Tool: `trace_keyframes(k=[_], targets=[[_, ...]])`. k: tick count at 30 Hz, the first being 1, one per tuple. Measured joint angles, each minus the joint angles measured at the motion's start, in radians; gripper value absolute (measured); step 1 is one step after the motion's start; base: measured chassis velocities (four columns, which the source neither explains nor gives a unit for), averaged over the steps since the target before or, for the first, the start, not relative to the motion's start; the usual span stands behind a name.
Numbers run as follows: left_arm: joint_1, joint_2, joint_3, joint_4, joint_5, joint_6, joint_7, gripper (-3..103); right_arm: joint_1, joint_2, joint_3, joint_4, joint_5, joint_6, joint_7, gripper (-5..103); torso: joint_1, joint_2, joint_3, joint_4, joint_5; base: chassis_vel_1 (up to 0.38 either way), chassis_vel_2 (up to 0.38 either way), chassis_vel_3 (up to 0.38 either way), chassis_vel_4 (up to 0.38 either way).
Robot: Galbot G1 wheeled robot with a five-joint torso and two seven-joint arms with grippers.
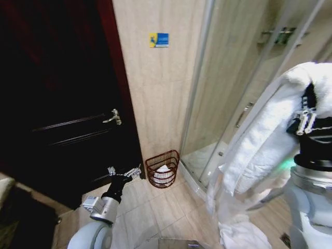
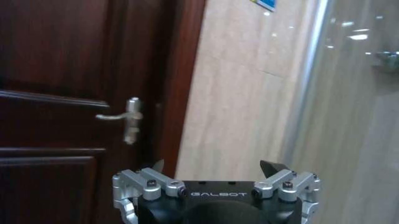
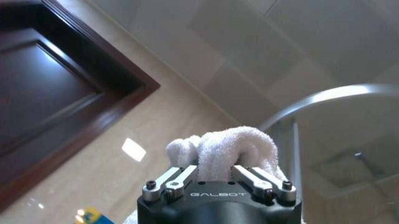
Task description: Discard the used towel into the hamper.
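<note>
The right gripper [image 3: 215, 175] is clenching a bunched fold of the white towel [image 1: 270, 140], holding it high at about 3 o'clock in the head view while the long loose end is hanging toward the floor tiles [image 1: 166, 218]. The cloth looks soft, light and limp, so it should drape and swing rather than hold a shape; the thick gathered fold between the jaws seems the surest place to grip it. The hamper [image 1: 163, 168] is standing on the floor near 6 o'clock, at the foot of the tiled wall [image 1: 155, 93], with something white already lying inside. The dark door [image 1: 62, 104] is flanking it at 9 o'clock and the glass shower screen [image 1: 228, 78] at 3 o'clock, leaving a narrow corner but open air above the rim. The left gripper [image 1: 124, 173], jaws released and empty, is pointing level toward the door and wall, well above the floor.
</note>
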State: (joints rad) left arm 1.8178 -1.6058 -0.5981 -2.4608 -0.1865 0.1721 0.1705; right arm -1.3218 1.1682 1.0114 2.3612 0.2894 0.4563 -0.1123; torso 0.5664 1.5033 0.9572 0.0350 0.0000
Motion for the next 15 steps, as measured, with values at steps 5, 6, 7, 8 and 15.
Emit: trace_keyframes(k=[5, 6, 7, 8, 15], targets=[[0.0, 0.0, 0.0, 0.0, 0.0, 0.0, 0.0, 100, 0.008, -0.006, -0.005, -0.007, 0.004, -0.001, 0.001, 13, 0.0, 0.0, 0.0, -0.0001, 0.0001, 0.119, 0.124, 0.121, 0.121], [0.0, 0.0, 0.0, 0.0, 0.0, 0.0, 0.0, 100, 0.01, -0.008, -0.006, -0.011, 0.005, -0.001, 0.001, 13, 0.0, 0.0, 0.0, 0.0001, 0.0001, 0.13, 0.125, 0.12, 0.135], [0.0, 0.0, 0.0, 0.0, 0.0, 0.0, 0.0, 100, 0.012, -0.01, -0.007, -0.014, 0.006, -0.001, 0.001, 13, 0.0, 0.0, 0.0, -0.0001, 0.0002, 0.133, 0.125, 0.126, 0.141], [0.0, 0.0, 0.0, 0.0, 0.0, 0.0, 0.0, 100, 0.012, -0.01, -0.007, -0.014, 0.006, -0.001, 0.001, 13, 0.0, 0.0, 0.0, -0.0001, 0.0002, 0.133, 0.125, 0.126, 0.141], [0.0, 0.0, 0.0, 0.0, 0.0, 0.0, 0.0, 100, 0.03, -0.021, -0.01, -0.032, 0.012, -0.001, 0.001, 13, 0.0, 0.0, 0.0, 0.0001, 0.0001, 0.125, 0.129, 0.124, 0.12]])
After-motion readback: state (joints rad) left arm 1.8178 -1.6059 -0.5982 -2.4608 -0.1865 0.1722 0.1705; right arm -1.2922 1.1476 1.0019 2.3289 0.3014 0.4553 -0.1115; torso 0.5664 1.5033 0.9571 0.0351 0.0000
